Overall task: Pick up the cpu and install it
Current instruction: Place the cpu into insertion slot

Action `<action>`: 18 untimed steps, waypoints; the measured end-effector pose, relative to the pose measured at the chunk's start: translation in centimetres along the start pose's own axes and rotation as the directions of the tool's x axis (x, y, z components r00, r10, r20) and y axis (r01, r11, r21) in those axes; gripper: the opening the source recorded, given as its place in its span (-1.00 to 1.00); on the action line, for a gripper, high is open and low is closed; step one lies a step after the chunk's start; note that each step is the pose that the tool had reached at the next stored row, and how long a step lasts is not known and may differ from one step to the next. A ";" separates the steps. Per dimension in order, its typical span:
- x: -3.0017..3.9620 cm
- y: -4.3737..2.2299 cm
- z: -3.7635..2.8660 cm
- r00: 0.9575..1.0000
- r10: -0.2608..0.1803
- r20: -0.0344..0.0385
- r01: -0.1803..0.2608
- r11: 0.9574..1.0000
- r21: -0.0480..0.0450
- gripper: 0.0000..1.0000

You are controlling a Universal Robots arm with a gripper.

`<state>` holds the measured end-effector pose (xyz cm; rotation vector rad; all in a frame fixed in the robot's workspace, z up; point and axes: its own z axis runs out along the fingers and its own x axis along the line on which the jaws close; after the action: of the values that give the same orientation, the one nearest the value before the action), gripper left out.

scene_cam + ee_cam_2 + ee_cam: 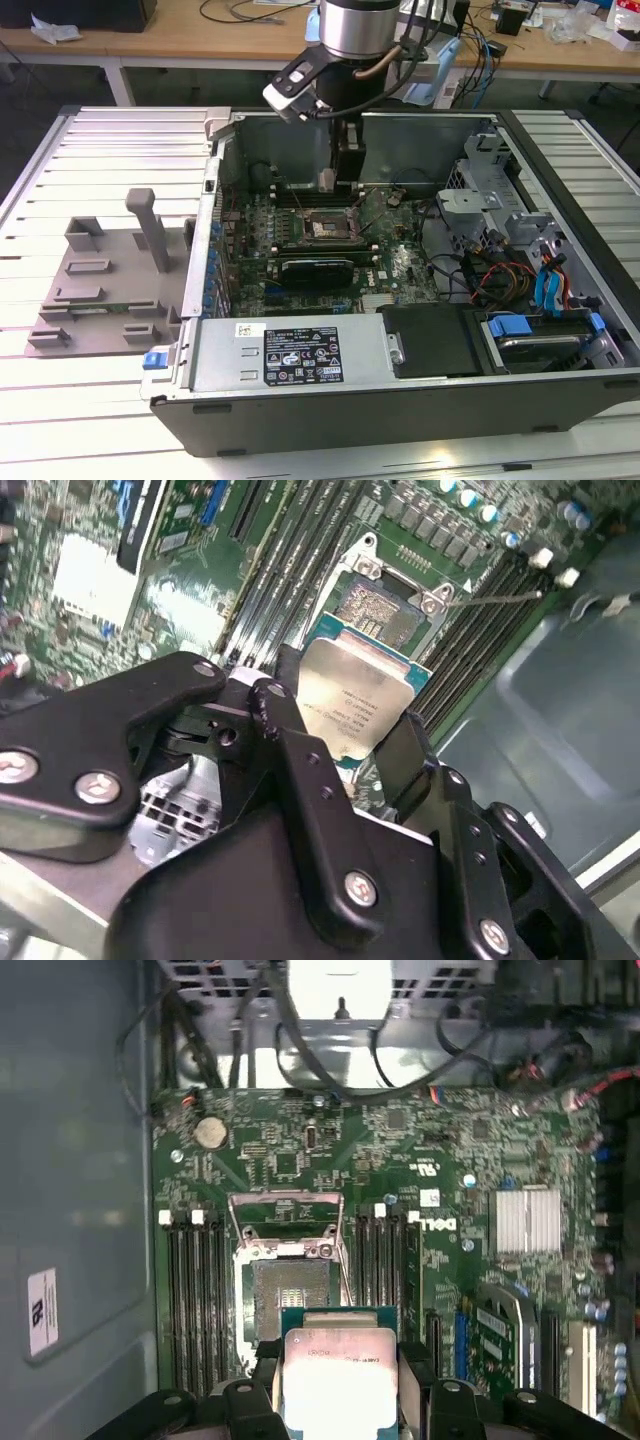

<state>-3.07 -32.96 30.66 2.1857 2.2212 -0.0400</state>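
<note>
Sitting in the hand (335,718): the cpu (357,702)

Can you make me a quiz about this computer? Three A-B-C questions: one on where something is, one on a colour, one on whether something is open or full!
1. Where is the small flat square chip with the silver-grey metal top? A. gripped in the black tool B. under a fan C. on a chair
2. What colour is the circuit board? A. red B. green C. yellow
3. The black-framed square socket is: A. taped over B. full C. open and empty
Answers: 1 A, the tool clamps its edges; 2 B, green shows between the parts; 3 C, bare contacts show.
</note>
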 end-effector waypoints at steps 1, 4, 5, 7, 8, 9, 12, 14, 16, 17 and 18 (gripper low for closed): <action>0.00 0.00 0.01 1.000 -0.026 0.000 0.026 1.000 -0.001 0.09; 0.00 0.00 0.01 1.000 -0.031 0.000 0.031 1.000 -0.001 0.09; 0.00 0.00 0.01 0.999 -0.032 0.000 0.032 0.999 -0.001 0.09; 0.00 0.00 0.01 0.999 -0.035 0.000 0.035 0.999 -0.001 0.09; 0.00 0.00 0.01 0.999 -0.035 0.000 0.035 0.999 -0.001 0.09; 0.00 0.00 0.01 0.999 -0.037 0.000 0.037 0.999 -0.001 0.09; 0.01 0.00 0.20 0.999 -0.037 0.000 0.037 0.999 -0.001 0.09; 0.02 0.00 0.40 0.999 -0.037 0.000 0.037 0.999 -0.001 0.09; 0.02 0.00 0.53 0.999 -0.037 0.000 0.037 0.999 -0.001 0.09; 0.02 0.00 0.67 0.999 -0.037 0.000 0.037 0.999 -0.001 0.09; 0.03 0.00 0.81 0.999 -0.037 0.000 0.037 0.999 -0.001 0.09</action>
<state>-3.07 -32.95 29.84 2.1443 2.2606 -0.0391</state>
